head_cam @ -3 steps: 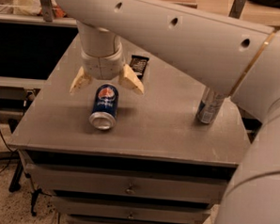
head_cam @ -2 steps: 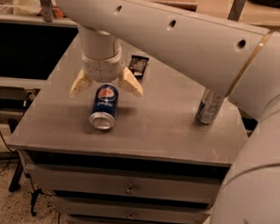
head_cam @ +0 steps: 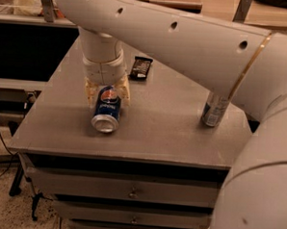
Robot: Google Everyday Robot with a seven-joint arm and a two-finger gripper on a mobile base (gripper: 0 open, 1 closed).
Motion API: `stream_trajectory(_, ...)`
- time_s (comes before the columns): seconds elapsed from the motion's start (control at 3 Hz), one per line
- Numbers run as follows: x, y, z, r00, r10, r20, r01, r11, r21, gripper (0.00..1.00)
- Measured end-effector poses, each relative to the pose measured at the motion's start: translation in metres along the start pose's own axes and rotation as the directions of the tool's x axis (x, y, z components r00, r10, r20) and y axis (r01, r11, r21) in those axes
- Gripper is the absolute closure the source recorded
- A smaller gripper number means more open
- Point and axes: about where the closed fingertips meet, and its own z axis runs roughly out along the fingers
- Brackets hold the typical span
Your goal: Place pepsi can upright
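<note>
Since a second ago my claw point(head_cam: 108, 97) has drawn in from wide-splayed and is still closing around the pepsi can point(head_cam: 106, 117). Can lies on its side, front-left of the worktop point(head_cam: 171, 132), silver end facing the front edge.

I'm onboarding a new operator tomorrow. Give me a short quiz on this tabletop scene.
1. True or false: the pepsi can lies on its side on the table.
2. Fill in: the slim can near the table's right edge stands ____.
3. Where is the gripper? A) over the slim can B) still closing around the pepsi can's far end C) raised clear of everything

Key: 1 true; 2 upright; 3 B.
</note>
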Motion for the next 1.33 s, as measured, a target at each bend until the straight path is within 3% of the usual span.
stream_trajectory(0.67,-0.005,-0.001,-0.007,0.999,-0.032,0.012,0.032,0.9995,0.006,0.87)
stream_trajectory(1.0,-0.009,-0.005,-0.021,0.997,-0.066,0.025,0.066,0.9977,0.014,1.0)
stream_trajectory(1.33,-0.013,-0.012,-0.042,0.992,-0.111,0.06,0.11,0.9937,0.023,1.0)
